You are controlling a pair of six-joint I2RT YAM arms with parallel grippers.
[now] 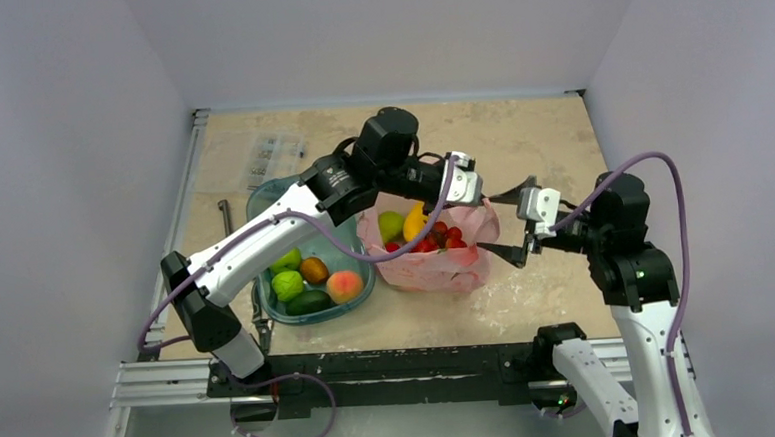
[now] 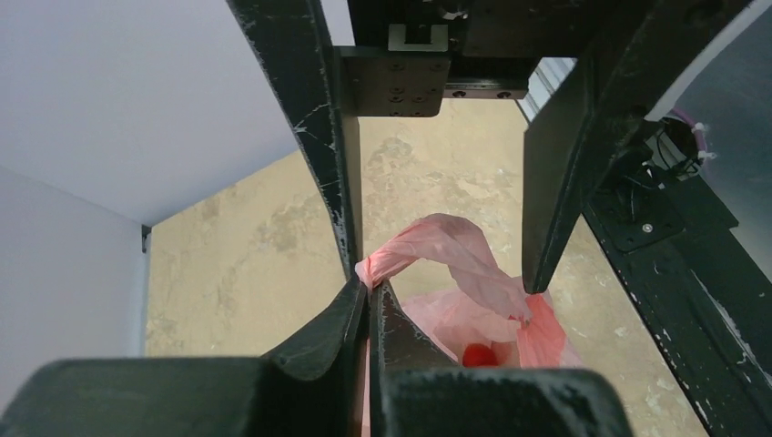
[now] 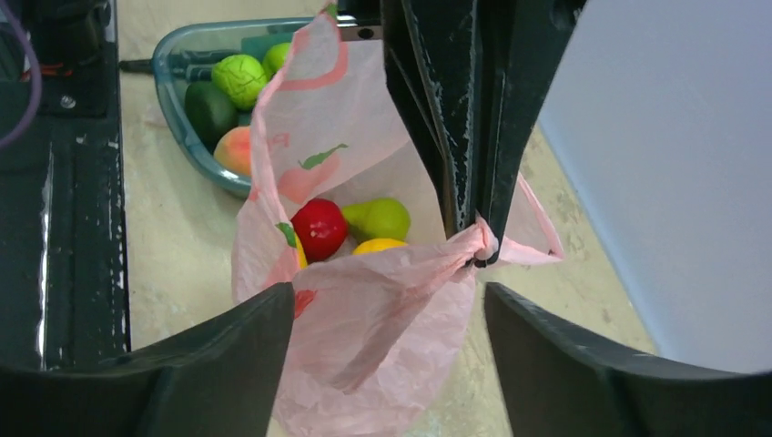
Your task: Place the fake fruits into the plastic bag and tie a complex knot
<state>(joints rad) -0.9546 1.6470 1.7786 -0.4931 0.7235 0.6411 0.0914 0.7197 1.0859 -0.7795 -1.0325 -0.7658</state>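
The pink plastic bag (image 1: 436, 266) stands open on the table, holding a green pear (image 3: 378, 218), a red fruit (image 3: 319, 228) and yellow fruit. My left gripper (image 1: 485, 199) reaches over the bag and is shut on a bunched pink handle (image 2: 410, 250); the pinch also shows in the right wrist view (image 3: 480, 244). My right gripper (image 3: 390, 287) is open wide at the bag's right side, its fingers (image 1: 514, 255) straddling the held handle without touching it. A knot is not in view.
A teal-green clear tub (image 1: 262, 200) left of the bag holds green fruits, a brown one, a peach (image 1: 344, 285) and an avocado. A clear packet (image 1: 265, 150) and a dark tool (image 1: 225, 215) lie at the back left. Walls enclose the table.
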